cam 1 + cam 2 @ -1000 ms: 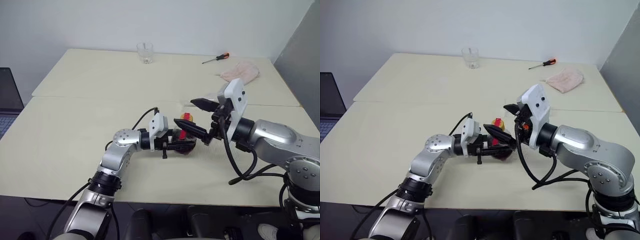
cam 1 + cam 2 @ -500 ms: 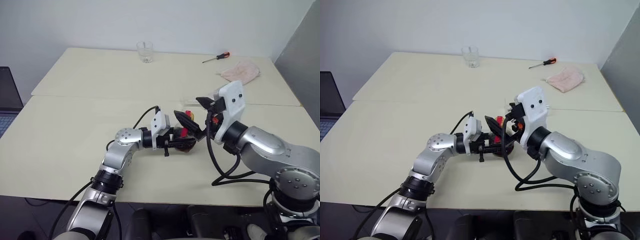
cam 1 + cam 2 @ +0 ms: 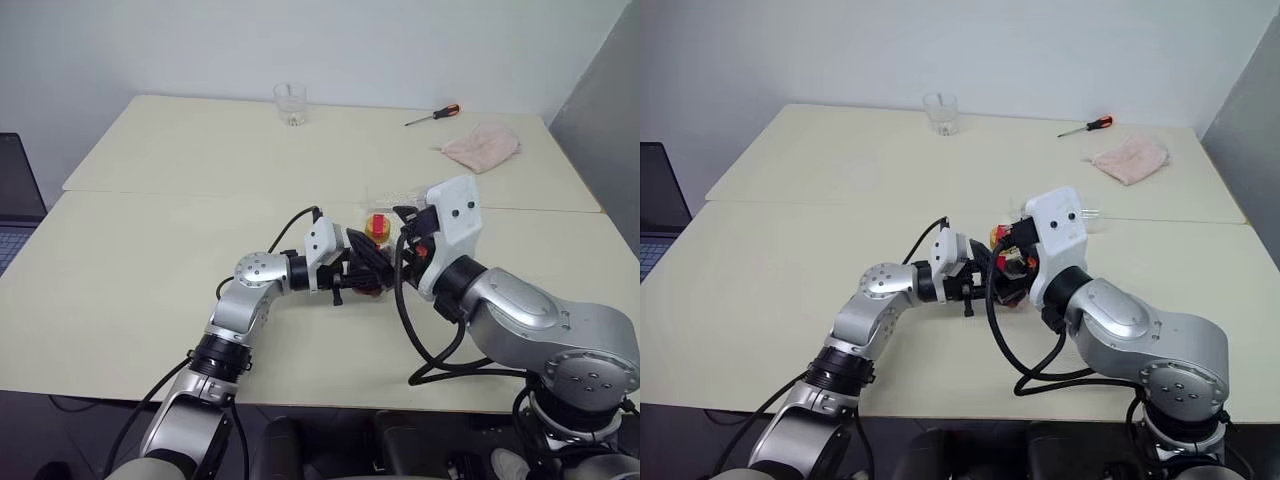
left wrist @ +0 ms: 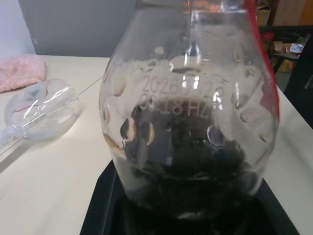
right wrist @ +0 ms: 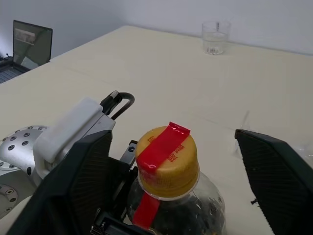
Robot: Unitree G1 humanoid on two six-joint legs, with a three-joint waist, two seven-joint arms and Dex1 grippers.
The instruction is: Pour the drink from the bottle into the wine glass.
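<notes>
The bottle (image 3: 374, 266) is held upright above the table (image 3: 150, 260) near its middle. Its yellow cap (image 5: 167, 157) carries a red label strip, and the dark drink (image 4: 186, 164) fills its lower part. My left gripper (image 3: 362, 272) is shut on the bottle's round body from the left. From the right, my right gripper (image 5: 172, 138) reaches in at cap height, open, with one black finger (image 5: 80, 183) on each side of the cap and a gap to it. The wine glass (image 4: 41, 105) lies on its side on the table just behind the bottle.
A short clear tumbler (image 3: 290, 103) stands at the far edge. A screwdriver (image 3: 432, 116) and a pink cloth (image 3: 482, 141) lie at the back right. A laptop (image 3: 14, 200) sits off the table's left edge. A seam (image 3: 200, 197) runs across the table.
My right gripper has turned beside the bottle and now straddles its cap, its fingers a little closer together. The left gripper has kept still on the bottle.
</notes>
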